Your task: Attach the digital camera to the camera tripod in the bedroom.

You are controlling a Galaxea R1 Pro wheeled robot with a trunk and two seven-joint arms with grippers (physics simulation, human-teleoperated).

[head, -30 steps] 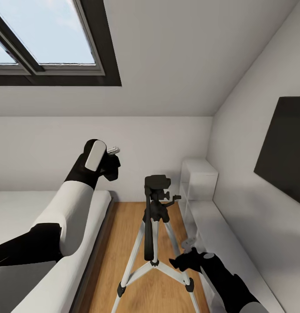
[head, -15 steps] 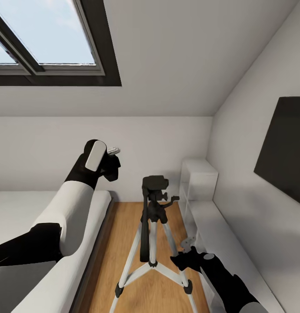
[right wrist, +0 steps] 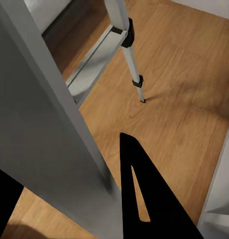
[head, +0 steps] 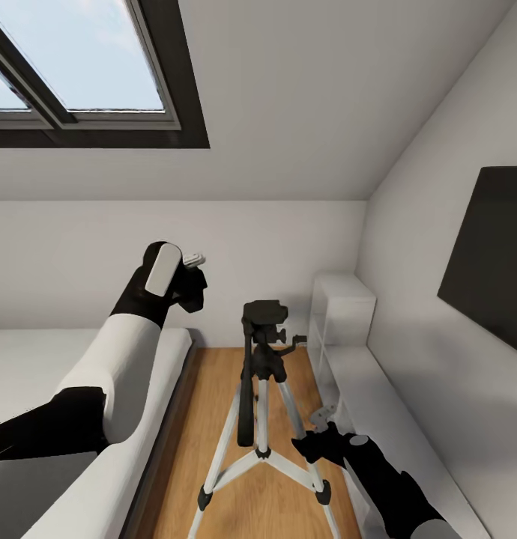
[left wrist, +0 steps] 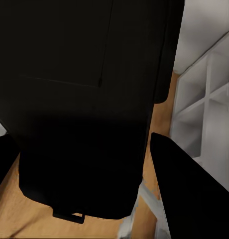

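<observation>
Between its fingers, left gripper [head: 192,278] clamps digital camera [left wrist: 79,99]; right gripper [head: 312,442] grips tripod leg [right wrist: 40,124].

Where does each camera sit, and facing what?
Head view: high on the robot, facing forward and down at the camera tripod; both arms show, left gripper raised, right gripper low.
Left wrist view: close behind the digital camera held between its fingers.
Right wrist view: down along a tripod leg to the floor; both fingers show.
Head and right wrist share the tripod.
</observation>
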